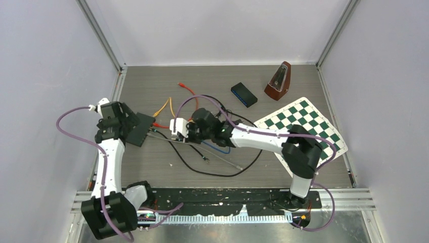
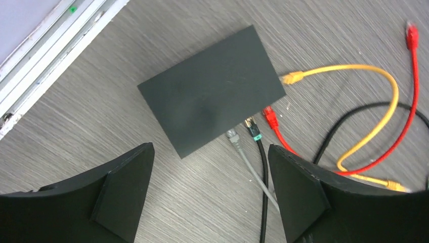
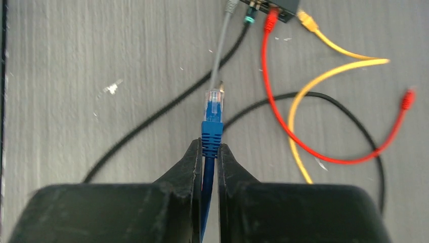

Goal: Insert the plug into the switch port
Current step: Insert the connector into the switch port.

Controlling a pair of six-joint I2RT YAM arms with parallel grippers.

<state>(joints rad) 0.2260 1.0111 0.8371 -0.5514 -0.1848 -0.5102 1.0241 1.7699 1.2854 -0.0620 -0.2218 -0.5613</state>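
Right wrist: right gripper (image 3: 206,148) pinches the blue cable (image 3: 212,132) behind its clear plastic plug (image 3: 214,103), aiming it at the flat black switch box (image 2: 212,96) well ahead; left gripper (image 2: 210,151) hangs wide above, probably to brace.

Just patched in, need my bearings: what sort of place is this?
Probably a lab test cell: plain walls on aluminium frame posts box in the table, which holds unrelated props, a metronome and chessboard mat, alongside the network switch.
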